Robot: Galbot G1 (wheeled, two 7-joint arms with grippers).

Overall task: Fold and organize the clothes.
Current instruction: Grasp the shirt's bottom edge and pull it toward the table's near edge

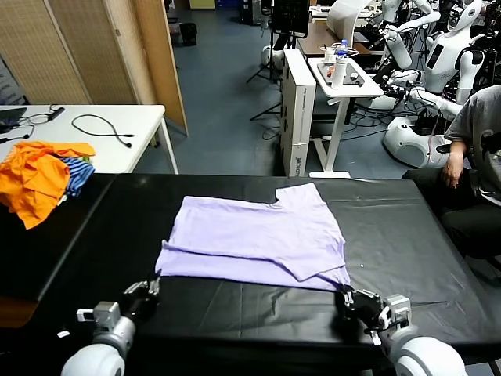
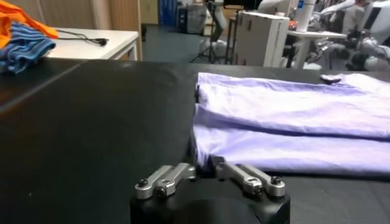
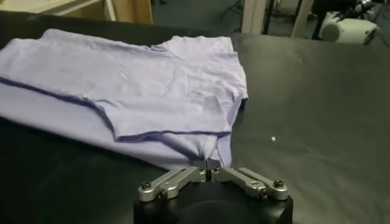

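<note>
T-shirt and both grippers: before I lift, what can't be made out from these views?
- T-shirt: the layers under the top fold are covered in every view; no print shows.
- Left gripper: fingertips meet at the near corner; the cloth between them is hidden by the fingers.
- Right gripper: same at its corner.
- Orange clothes: cut off by the head view's edge.
</note>
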